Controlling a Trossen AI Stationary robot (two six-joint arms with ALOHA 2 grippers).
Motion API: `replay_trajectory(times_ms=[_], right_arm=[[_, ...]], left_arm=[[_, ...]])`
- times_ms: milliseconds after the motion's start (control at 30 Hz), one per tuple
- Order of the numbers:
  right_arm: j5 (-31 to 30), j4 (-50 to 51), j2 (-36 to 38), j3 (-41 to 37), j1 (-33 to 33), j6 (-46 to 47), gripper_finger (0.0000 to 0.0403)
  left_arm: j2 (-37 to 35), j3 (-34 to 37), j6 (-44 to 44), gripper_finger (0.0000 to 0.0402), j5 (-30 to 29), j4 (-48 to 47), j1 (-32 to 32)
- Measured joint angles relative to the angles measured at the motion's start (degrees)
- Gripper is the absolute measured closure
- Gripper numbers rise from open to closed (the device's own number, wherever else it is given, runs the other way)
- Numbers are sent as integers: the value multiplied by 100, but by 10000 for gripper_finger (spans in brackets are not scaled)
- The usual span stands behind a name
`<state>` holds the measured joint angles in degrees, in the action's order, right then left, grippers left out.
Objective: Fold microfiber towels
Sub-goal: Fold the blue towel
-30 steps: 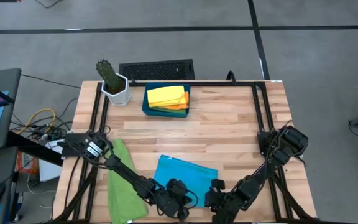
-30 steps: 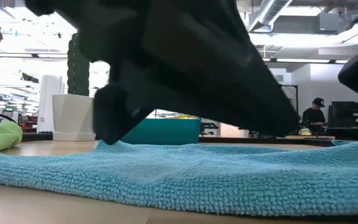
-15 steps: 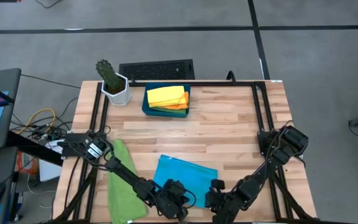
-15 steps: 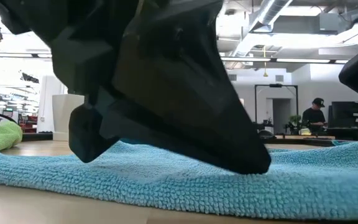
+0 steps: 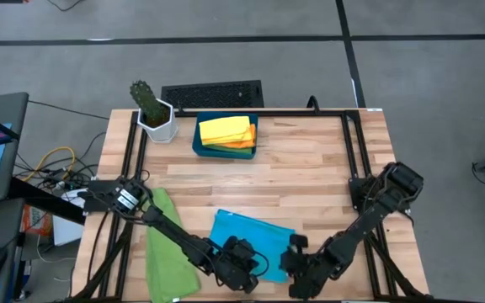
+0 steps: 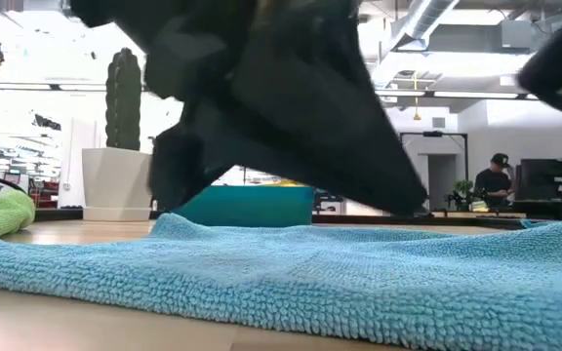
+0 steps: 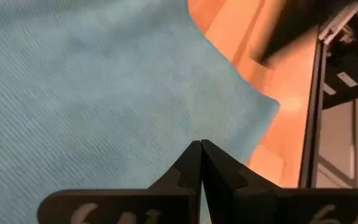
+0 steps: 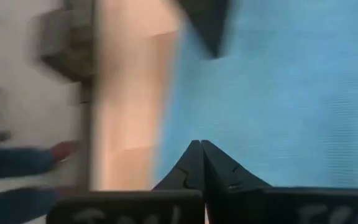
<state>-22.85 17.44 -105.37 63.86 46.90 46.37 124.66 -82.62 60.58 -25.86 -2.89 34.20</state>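
I've got both sets of fingers pressed tight together: my left gripper and right gripper sit over the near edge of the sky-blue towel, which lies flat by the table's front edge, and I can't tell whether either pinches cloth. The wrist views show blue pile just beyond each closed tip; the overhead shows the green towel near the left edge and yellow towel in the teal tray at the back.

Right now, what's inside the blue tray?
Inside the tray lie folded towels: a yellow towel on top, an orange towel peeking out beneath. A green towel shows below that.
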Motion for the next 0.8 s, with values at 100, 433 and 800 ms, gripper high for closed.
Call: replay_trajectory(times_ms=[100,433,800], right_arm=[[-401,499,86,-32,-233,7,387],[-251,568,-150,-560,-937,-22,383],[-334,751,-133,-745,-1661,-893,386]], left_arm=[[-11,-229,-258,401,-47,-394,-89],[0,-113,-457,401,-209,-1401,-437],[-29,156,-1769,402,128,-1356,-1236]])
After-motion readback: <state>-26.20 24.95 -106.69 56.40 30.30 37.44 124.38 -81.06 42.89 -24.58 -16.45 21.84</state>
